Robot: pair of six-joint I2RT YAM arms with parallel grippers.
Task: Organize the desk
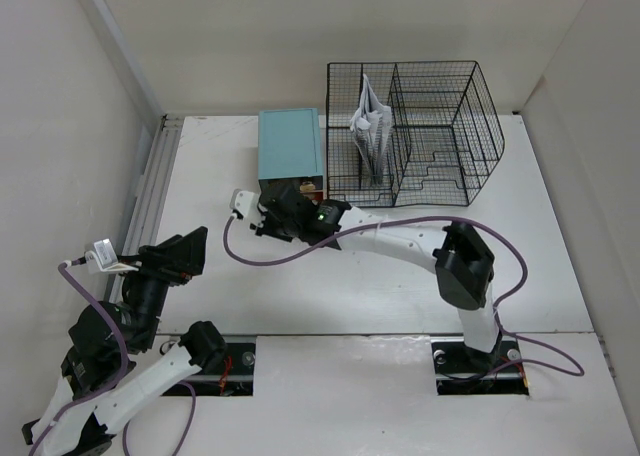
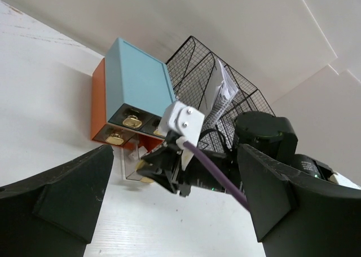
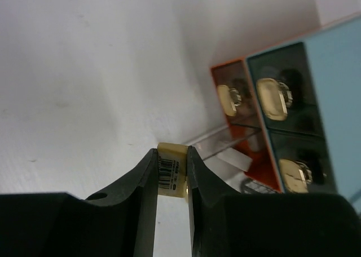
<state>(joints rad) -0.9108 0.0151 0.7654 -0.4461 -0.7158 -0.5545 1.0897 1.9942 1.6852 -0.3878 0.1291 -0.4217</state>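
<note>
— Where is the desk in this moment?

— The desk (image 1: 400,276) fills the middle of the top view, white and flat, with pale walls around it. My right claw (image 3: 172,167) is narrow, closed on a small cream block (image 3: 171,150) with a barcode label. It is low over the surface, just in front of the teal drawer box (image 1: 291,146).

— How do you do this step well?

— I believe the block belongs in the clear drawer (image 3: 225,147), which seems pulled out at the bottom of the box. I should come straight above it, go down slowly, and open only when the block is between its sides.

— And the room for moving?

— The box front is near, at the right of my wrist view. The wire file rack (image 1: 420,126) stands just beside the box. Bare surface lies toward the lower centre of the top view. My left claw (image 1: 190,256) is wide and holds nothing, at lower left near the ribbed rail (image 1: 150,196), well apart.
</note>
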